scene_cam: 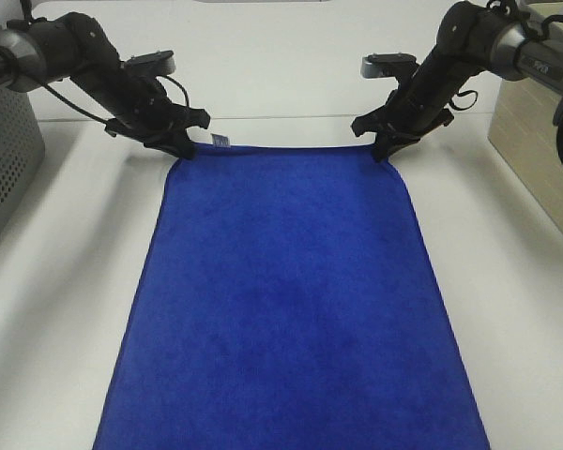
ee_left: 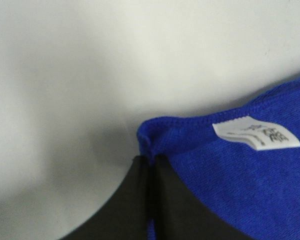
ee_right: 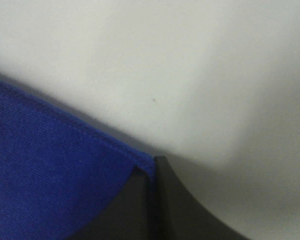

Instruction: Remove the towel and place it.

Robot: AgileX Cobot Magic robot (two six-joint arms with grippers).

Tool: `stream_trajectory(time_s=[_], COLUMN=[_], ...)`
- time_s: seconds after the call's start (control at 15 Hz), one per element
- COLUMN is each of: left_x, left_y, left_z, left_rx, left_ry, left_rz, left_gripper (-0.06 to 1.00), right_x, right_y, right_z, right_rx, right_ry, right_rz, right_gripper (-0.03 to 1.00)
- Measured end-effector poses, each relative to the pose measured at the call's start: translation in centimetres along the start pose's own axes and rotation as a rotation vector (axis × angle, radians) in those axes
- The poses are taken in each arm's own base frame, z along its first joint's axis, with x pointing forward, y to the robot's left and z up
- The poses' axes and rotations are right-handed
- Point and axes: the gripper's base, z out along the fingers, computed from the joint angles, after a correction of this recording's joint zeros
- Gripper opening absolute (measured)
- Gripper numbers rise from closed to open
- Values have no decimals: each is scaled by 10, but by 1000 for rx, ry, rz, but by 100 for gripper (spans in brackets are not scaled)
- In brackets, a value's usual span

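The left gripper has its jaws shut tight on one far corner of the towel, and the right gripper pinches the other far corner. The blue towel lies flat on the white surface. Its long side runs away from both arms, toward the near edge.

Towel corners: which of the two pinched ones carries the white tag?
The corner in the left claw: the white tag sits on the towel beside it; the right claw's corner is bare.

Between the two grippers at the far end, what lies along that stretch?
Only the royal-blue plush towel's hemmed far edge, with its small white tag near the left gripper; the right gripper pinches the other corner. The high view shows it.
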Motion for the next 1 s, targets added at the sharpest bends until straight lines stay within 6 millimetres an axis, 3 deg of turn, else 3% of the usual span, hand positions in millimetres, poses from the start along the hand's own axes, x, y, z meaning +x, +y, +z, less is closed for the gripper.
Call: stream_trajectory(time_s=[0.6, 1.0], left_x=[-31, -31], left_y=[-5, -10], left_z=[1, 16], left_rx=[-106, -151], left_ry=[-353, -448], left_rz=[142, 207], left_gripper=[1, 1], right_x=[-34, -36], right_y=[-13, -20], right_z=[-12, -10], right_rx=[189, 248], right_ry=[-338, -383], right_rz=[-127, -150], right_gripper=[2, 2])
